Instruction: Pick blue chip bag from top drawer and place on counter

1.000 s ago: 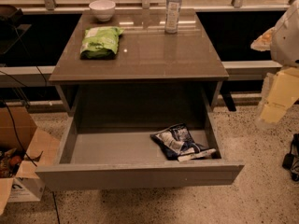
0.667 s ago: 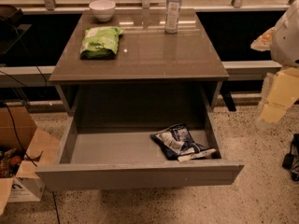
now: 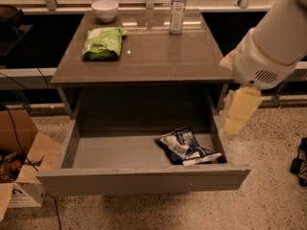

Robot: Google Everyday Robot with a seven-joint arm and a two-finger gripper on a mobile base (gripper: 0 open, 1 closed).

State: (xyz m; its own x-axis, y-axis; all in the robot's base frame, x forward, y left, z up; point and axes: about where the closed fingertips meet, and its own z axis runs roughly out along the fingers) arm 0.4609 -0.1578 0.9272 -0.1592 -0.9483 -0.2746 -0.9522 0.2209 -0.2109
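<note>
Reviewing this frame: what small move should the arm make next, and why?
Probably carry the gripper inward and down toward the blue chip bag. The gripper hangs just outside the open top drawer, beside its right-hand wall in the camera view, while the bag lies in the drawer's front right corner, not yet grasped.

The white arm (image 3: 280,30) comes in from the upper right corner of the frame, slanting down and to the left, and ends in a rounded wrist (image 3: 259,71) with vent slots; below it the pale yellow gripper (image 3: 240,110) hangs downward, right of centre
</note>
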